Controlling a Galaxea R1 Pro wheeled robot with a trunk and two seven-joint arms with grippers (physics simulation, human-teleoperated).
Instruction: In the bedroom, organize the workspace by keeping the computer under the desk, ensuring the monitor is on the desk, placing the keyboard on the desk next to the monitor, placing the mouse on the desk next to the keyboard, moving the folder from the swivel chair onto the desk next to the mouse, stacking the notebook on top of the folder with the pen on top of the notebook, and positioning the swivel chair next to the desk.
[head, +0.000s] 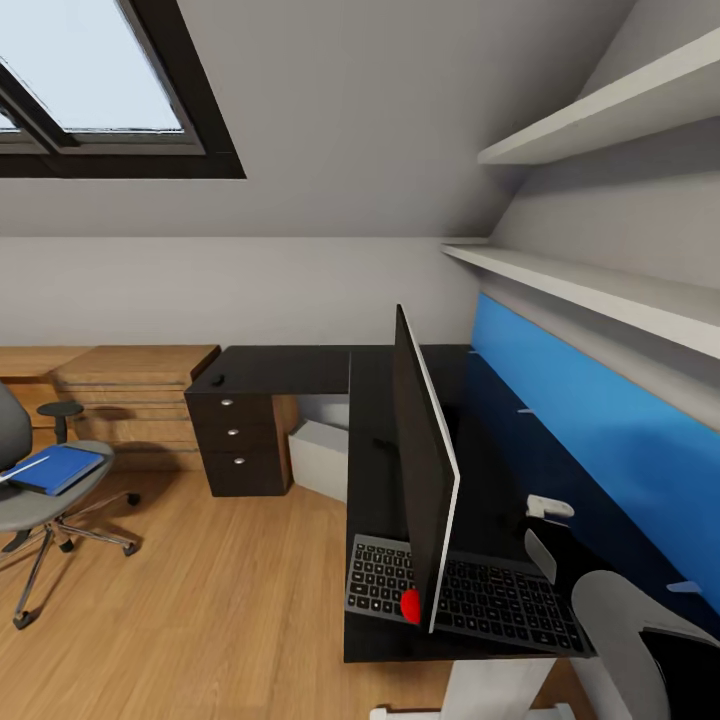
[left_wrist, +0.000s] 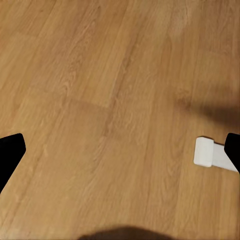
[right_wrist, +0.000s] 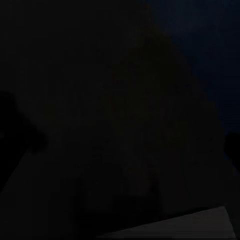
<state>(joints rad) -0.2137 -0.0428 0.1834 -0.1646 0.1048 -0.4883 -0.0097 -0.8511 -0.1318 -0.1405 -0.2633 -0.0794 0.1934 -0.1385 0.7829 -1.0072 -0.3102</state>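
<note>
Head view, swivel chair (head: 40, 480) at left carrying the folder (head: 58, 468), black desk (head: 290, 368) with mouse (head: 217, 380), computer (head: 322, 455) beneath, monitor (head: 425, 470) standing across keyboard (head: 465, 592), left wrist view, wooden floor (left_wrist: 100, 100), left gripper (left_wrist: 120, 150) spread wide, right gripper's state lost in darkness.

1. desk (head: 300, 368): glossy black top, round silver metal-look knobs on the drawers.
2. floor (head: 220, 600): warm wood planks, smooth satin grain.
3. swivel chair (head: 40, 490): grey cloth seat, chrome base.
4. folder (head: 58, 468): bright blue, smooth matt.
5. keyboard (head: 480, 592): matt dark grey keys.
</note>
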